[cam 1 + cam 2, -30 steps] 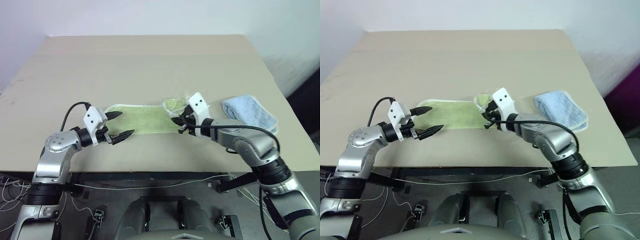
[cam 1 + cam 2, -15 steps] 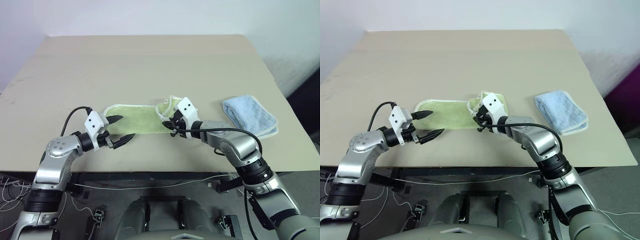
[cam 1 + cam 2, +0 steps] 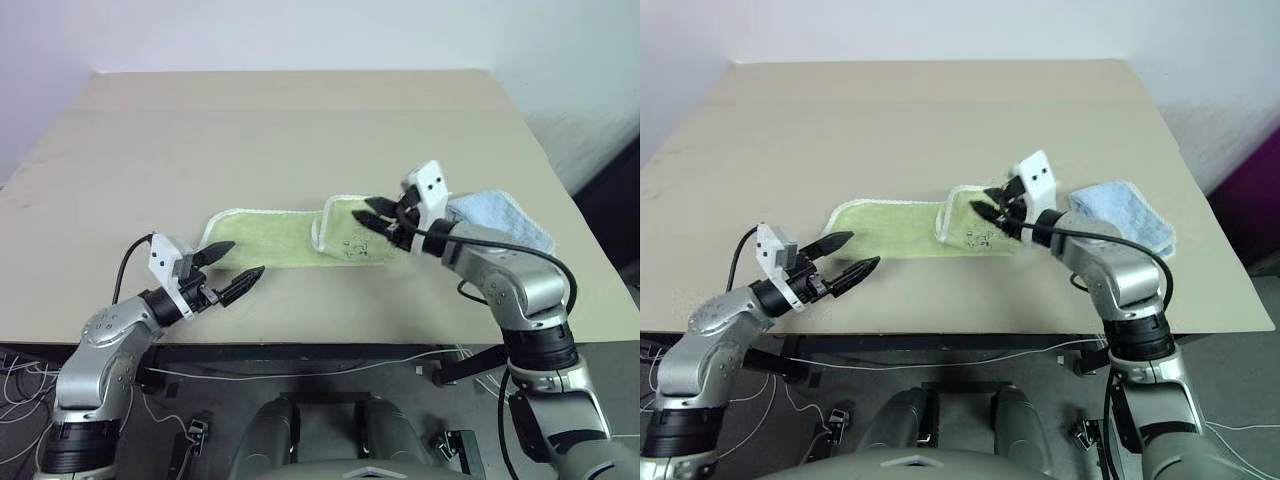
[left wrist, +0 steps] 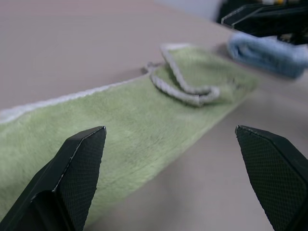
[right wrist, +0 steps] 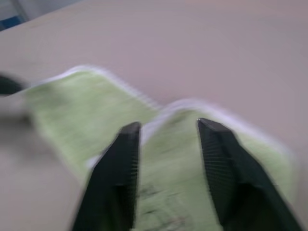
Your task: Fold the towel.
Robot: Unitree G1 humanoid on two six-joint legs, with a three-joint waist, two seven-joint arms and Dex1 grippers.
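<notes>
Looks like a robotics lab or test room: large plain beige tabletop (image 3: 300, 130) against bare white walls (image 3: 250, 30), loose white and black cables (image 3: 300, 368) trailing across grey floor (image 3: 400, 400) beneath.

towel's (image 3: 300, 238) right end now folded over, right gripper (image 3: 377, 216) apparently let go, lifted off
</notes>
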